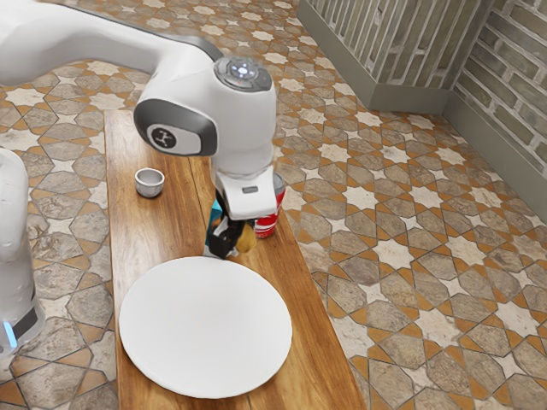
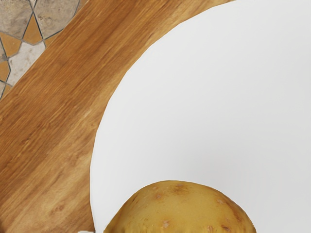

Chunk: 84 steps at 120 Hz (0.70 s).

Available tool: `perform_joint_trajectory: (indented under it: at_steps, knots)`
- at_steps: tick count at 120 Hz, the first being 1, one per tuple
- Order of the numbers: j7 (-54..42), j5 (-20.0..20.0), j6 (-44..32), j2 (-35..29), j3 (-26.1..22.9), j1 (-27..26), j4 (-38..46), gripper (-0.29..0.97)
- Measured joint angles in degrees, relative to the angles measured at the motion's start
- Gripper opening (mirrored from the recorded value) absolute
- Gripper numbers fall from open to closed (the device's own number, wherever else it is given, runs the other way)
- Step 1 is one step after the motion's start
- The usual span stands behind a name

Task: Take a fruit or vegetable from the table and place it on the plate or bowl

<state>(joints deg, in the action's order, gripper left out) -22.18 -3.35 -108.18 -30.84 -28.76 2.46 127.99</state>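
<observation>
Currently, exterior view: hand (image 1: 231, 243) is closed on the potato (image 1: 247, 238), fingers pinching it from two sides, right at the far rim of the plate (image 1: 205, 333). The plate lies flat on the worktop (image 1: 154, 239). A red container (image 1: 270, 224) stands just beyond the plate, behind the hand. A small cup (image 1: 149, 181) sits farther past the plate, toward the exterior view's left.

Wrist view: potato (image 2: 180, 208) is under the hand, over the plate (image 2: 218, 97) near its rim. Worktop (image 2: 53, 131) runs beside the plate, floor tiles (image 2: 24, 29) beyond it.
</observation>
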Motion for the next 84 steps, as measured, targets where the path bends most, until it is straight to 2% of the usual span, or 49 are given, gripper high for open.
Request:
perform_joint_trajectory:
  at_steps: [14, 35, 45, 61, 71, 84]
  knots:
    - [-0.1, -0.2, 0.0, 0.0, -0.1, 0.0, 0.0, 0.55]
    - [-0.1, -0.3, -0.1, 0.4, 0.4, 0.1, -1.4, 0.64]
    - [0.1, -0.2, 0.6, 5.4, 5.1, 0.6, -8.7, 0.66]
    - [1.2, 0.3, 4.8, 17.1, 16.4, 1.9, -26.2, 0.67]
    - [2.0, 0.7, 7.6, 21.2, 18.3, 4.9, -32.9, 0.68]
    - [5.1, 1.5, 11.0, 22.6, 19.0, 6.7, -34.9, 0.68]
